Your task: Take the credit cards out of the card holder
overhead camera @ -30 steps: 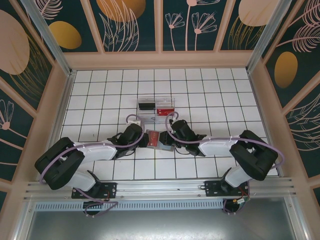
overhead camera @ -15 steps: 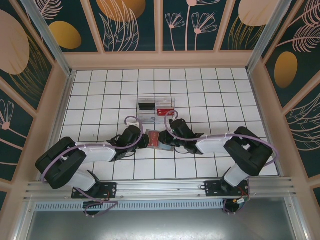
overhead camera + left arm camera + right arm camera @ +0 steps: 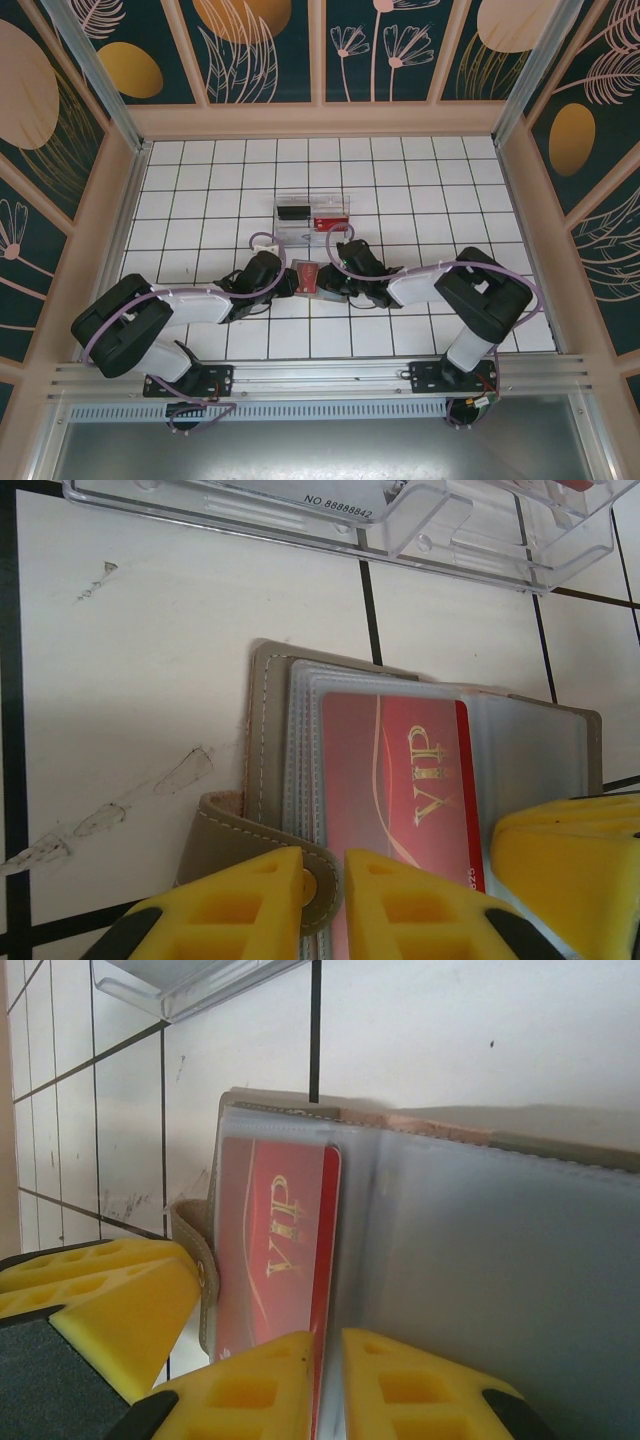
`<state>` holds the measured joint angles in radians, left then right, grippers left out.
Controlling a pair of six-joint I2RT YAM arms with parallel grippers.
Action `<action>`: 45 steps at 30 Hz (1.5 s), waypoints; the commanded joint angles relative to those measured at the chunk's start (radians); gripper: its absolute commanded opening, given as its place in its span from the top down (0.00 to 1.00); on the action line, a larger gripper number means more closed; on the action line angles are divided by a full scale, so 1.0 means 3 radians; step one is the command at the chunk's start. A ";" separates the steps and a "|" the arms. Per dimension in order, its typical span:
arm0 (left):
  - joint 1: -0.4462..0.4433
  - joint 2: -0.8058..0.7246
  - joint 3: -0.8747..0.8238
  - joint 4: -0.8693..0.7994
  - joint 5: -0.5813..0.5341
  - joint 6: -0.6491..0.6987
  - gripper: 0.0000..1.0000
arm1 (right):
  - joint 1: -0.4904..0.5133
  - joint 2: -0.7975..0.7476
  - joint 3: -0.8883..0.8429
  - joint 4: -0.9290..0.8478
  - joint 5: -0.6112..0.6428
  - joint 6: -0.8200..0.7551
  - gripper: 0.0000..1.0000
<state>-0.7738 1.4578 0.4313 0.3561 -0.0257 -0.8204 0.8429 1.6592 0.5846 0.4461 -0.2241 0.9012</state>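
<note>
1. Dark teal wall panels [image 3: 260, 50] with painted leaves and pale orange ovals, framed in peach, close the space on the left, right and far sides.
2. White tiled table [image 3: 200, 190] with dark grid lines; a ridged aluminium rail [image 3: 320, 375] runs along its near edge.
3. Black-and-white left arm [image 3: 190, 300] reaches low from the near left towards the middle. The matching right arm [image 3: 440, 285] reaches in from the near right, elbow raised. Their wrists almost meet.
4. Clear rectangular plastic tray [image 3: 313, 215] lies just beyond the wrists, apart from them, with a dark object [image 3: 293, 212] and a red object [image 3: 328, 222] in it.
5. Flat grey-beige folding card holder with clear plastic sleeves [image 3: 268, 730] lies open on the tiles between the two wrists, near of the tray.
6. Red card with gold "VIP" lettering [image 3: 400, 790] sits inside a sleeve on the holder's left half.
7. Left gripper [image 3: 322, 875], yellow-fingered, is part open at the holder's small stitched side tab [image 3: 235, 820].
8. Right gripper [image 3: 328, 1360] has its fingers slightly apart, closing at the red card's edge. I cannot tell whether it is closing on the card itself or only the plastic.
9. One yellow finger [image 3: 570, 860] of the right gripper sits just right of the left gripper's.
</note>
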 commanded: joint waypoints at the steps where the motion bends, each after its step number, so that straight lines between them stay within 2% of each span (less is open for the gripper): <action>1: 0.0009 0.0035 -0.0006 -0.0010 0.0076 -0.0036 0.80 | -0.0028 0.0092 0.0070 0.0162 -0.0125 0.0067 0.85; 16: 0.0008 0.0044 0.0022 -0.0030 0.0100 -0.0027 0.80 | -0.0033 0.0179 0.0086 0.0239 -0.0219 0.0064 0.89; 17: 0.0008 0.0039 0.0025 -0.0031 0.0097 -0.0030 0.80 | -0.0033 0.0185 0.0086 0.0249 -0.0229 0.0072 0.92; 18: 0.0009 0.0035 0.0020 -0.0031 0.0092 -0.0029 0.80 | -0.0033 0.0184 0.0081 0.0250 -0.0230 0.0074 1.00; 29: 0.0011 0.0020 0.0081 -0.0305 -0.0142 -0.0057 0.84 | -0.0074 -0.0042 -0.0094 0.0137 -0.0061 0.0099 1.00; 45: 0.0009 0.0056 0.0112 -0.0294 -0.0121 -0.0053 0.84 | -0.0094 -0.0099 -0.0103 0.0103 -0.0086 0.0039 1.00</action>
<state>-0.7738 1.4605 0.4511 0.3016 -0.0540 -0.8246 0.8196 1.6501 0.5468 0.4854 -0.2558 0.9230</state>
